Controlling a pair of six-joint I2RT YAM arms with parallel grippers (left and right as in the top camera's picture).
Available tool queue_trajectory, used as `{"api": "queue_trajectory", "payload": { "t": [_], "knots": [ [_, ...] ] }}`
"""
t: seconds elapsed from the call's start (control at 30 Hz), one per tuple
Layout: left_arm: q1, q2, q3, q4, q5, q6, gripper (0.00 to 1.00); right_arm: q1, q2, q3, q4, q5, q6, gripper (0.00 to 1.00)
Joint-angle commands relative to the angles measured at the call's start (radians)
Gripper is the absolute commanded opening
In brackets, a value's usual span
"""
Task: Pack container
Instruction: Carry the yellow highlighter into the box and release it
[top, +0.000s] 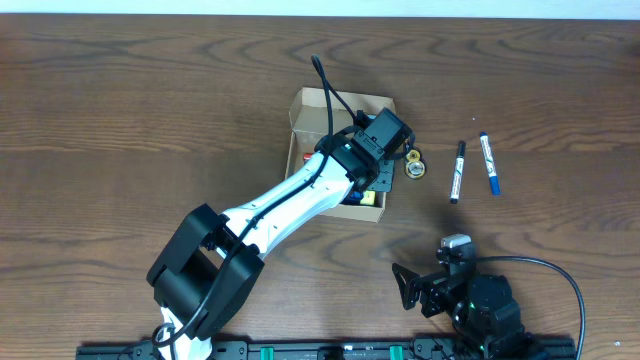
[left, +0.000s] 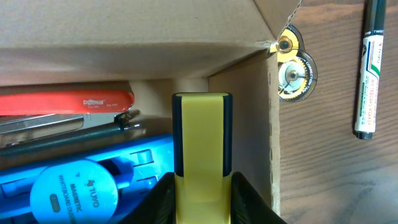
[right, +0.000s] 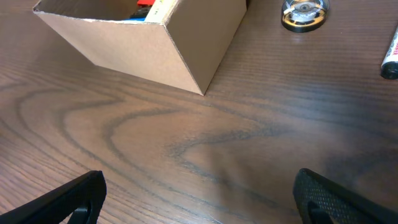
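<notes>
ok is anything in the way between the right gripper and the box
Nothing visible on the table: only bare wood lies between the right gripper and the container. From above, though, the left gripper sits in the opening, shut on a yellow item.

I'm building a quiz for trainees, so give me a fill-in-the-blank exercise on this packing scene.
1. The left gripper holds a ____ highlighter over the open cardboard box.
2. The black-capped marker and blue-capped marker lie on the ____, not in the box.
3. The right gripper's fingers stand ____.
4. The magnetic eraser in the box is ____.
Missing words: yellow; table; open; blue.
</notes>
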Motion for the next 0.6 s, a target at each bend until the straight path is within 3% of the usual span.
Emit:
{"api": "queue_trajectory", "payload": {
  "t": [0.0, 0.3, 0.47, 0.57],
  "knots": [
    [-0.005, 0.012, 0.012, 0.002, 0.007, -0.008, 0.38, 0.01, -0.006, -0.011, -0.001, -0.004, 0.013, 0.99],
    [-0.003, 0.012, 0.012, 0.002, 0.006, -0.002, 0.4, 0.01, -0.006, -0.011, -0.001, -0.004, 0.013, 0.99],
    [0.009, -0.006, 0.028, -0.013, 0.006, 0.097, 0.31, 0.01, -0.006, -0.011, -0.001, -0.004, 0.013, 0.99],
    [0.023, -0.043, 0.063, -0.069, -0.021, 0.137, 0.32, 0.01, -0.006, -0.011, -0.001, -0.004, 0.013, 0.99]
  ]
}}
